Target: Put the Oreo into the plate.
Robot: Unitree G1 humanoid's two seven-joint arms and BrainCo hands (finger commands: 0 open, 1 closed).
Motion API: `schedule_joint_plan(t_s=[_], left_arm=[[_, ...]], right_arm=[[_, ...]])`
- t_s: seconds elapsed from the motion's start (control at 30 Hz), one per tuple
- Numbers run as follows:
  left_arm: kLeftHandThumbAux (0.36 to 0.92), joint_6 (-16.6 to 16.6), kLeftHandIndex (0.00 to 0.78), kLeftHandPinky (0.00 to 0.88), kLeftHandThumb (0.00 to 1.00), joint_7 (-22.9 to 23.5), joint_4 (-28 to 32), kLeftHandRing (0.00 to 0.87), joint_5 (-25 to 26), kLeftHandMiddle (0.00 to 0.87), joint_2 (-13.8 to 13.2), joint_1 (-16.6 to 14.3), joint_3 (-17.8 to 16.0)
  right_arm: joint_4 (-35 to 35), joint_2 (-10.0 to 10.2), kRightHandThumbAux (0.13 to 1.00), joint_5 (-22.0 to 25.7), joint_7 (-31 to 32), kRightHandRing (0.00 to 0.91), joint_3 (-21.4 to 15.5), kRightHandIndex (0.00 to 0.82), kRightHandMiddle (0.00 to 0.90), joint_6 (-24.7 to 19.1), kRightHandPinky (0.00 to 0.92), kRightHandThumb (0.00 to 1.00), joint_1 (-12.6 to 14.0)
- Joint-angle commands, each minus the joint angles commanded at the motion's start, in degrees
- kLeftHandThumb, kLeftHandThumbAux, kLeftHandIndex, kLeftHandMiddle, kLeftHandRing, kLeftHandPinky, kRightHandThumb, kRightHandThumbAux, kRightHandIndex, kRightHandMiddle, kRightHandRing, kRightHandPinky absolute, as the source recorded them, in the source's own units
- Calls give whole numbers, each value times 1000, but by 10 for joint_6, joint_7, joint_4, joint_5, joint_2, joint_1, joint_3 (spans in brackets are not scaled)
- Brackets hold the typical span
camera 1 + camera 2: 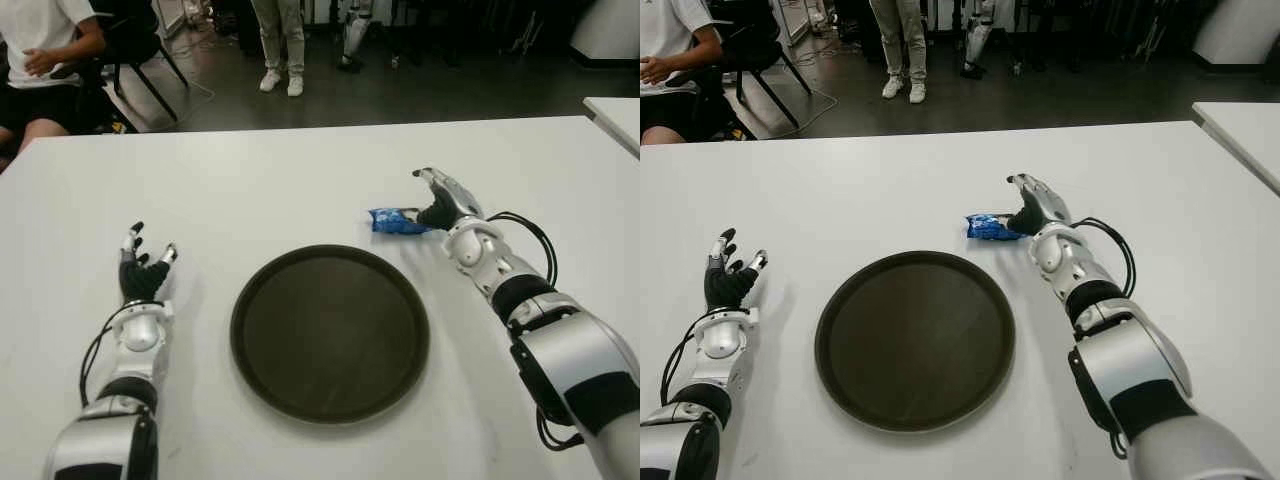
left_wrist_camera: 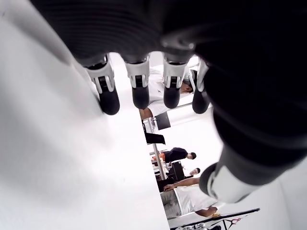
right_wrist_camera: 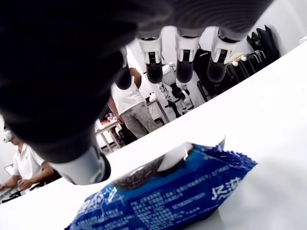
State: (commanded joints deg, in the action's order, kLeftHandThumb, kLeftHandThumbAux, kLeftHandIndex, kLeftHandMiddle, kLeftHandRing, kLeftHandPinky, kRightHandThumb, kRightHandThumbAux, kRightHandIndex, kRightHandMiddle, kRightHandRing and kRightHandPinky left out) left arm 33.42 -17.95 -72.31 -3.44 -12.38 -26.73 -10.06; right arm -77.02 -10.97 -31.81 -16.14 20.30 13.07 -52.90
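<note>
Blue Oreo packet (image 1: 396,221) flat on white table (image 1: 300,190), just beyond far-right rim of dark round plate (image 1: 330,333), not in it. Right hand (image 1: 441,203) over packet's right end, fingers (image 3: 184,67) side by side above wrapper, thumb near; no grip. Left hand (image 1: 142,268) left of plate, fingers relaxed, holding nothing.

My two head eyes look forward and down at the table (image 1: 300,170), both showing the plate (image 1: 330,332) at lower centre. Each wrist camera sits close under its palm, facing along my fingers (image 3: 183,62); the right one shares the Oreo (image 3: 168,196).
</note>
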Motion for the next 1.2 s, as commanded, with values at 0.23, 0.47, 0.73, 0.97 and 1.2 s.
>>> schedule_joint_plan(t_s=[0.23, 0.47, 0.73, 0.97, 1.2], left_arm=[[734, -3, 31, 5, 0, -6, -1, 9, -5, 28, -1, 0, 3], [733, -7, 37, 6, 0, -5, -3, 16, -3, 38, -3, -2, 2], [748, -4, 43, 17, 0, -4, -3, 22, -2, 43, -1, -2, 1], [747, -2, 45, 15, 0, -1, -3, 24, -3, 46, -2, -1, 3], [734, -6, 40, 15, 0, -7, -3, 20, -4, 42, -1, -2, 3]], right_arm=[[2, 0, 733, 4, 2, 2, 0, 0, 2, -1, 36, 384, -4], [1, -1, 733, 0, 7, 13, 4, 0, 17, -5, 38, 362, -12], [0, -5, 726, -7, 9, 16, 14, 0, 28, -6, 34, 375, -18], [-2, -11, 728, -24, 17, 24, 30, 0, 29, -11, 39, 383, -27], [-5, -19, 742, -44, 30, 30, 50, 0, 32, -18, 40, 334, -36]])
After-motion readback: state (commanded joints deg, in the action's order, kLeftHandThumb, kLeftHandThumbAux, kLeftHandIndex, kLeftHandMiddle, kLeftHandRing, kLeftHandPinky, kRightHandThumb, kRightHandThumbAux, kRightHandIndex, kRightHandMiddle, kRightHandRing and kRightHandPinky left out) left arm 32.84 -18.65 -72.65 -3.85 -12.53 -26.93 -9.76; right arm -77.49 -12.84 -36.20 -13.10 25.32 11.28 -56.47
